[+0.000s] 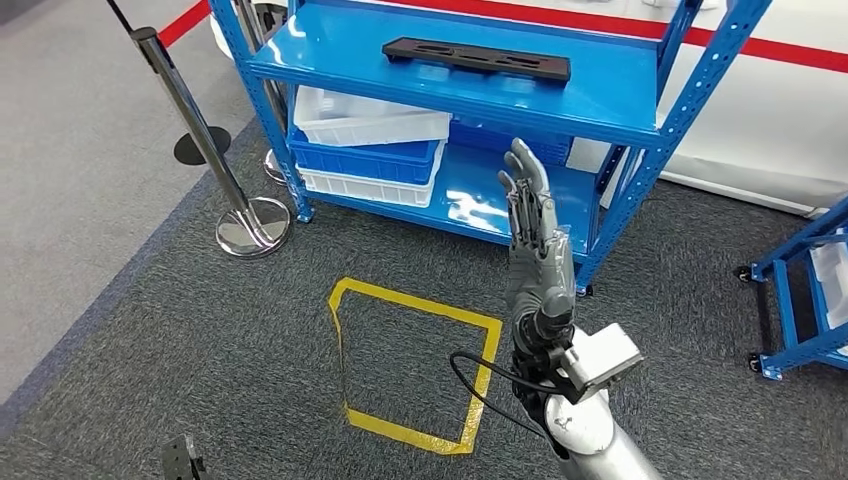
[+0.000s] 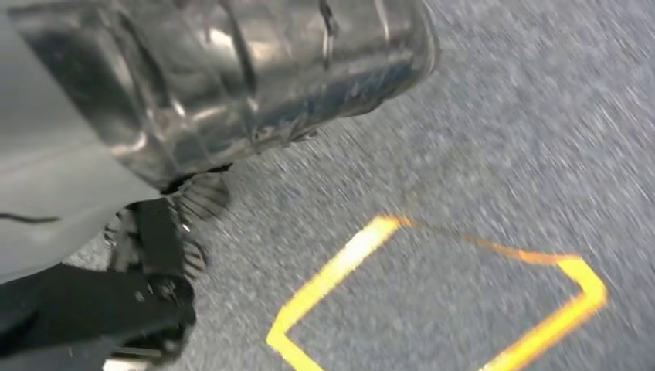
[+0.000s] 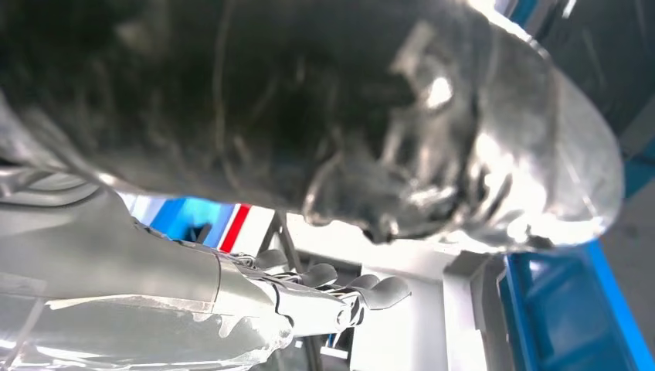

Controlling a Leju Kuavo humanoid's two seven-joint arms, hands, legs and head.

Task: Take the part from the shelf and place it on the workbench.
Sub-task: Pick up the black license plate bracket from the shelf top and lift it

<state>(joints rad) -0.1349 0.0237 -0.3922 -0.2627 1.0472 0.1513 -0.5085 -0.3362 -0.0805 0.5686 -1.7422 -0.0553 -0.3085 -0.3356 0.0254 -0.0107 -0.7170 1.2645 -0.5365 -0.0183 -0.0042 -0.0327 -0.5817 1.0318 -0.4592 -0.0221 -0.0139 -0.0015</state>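
While raised, right hand [image 1: 532,225] empty, no writing

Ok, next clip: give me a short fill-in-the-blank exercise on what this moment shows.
1. The black part lies on the shelf's ____ level.
2. The right hand is raised with its fingers apart and holds ____.
3. On the carpet before the blue shelf is a square outline of ____ tape.
4. On the shelf's lower level, a blue bin is stacked between two ____ ones.

Missing words: top; nothing; yellow; white
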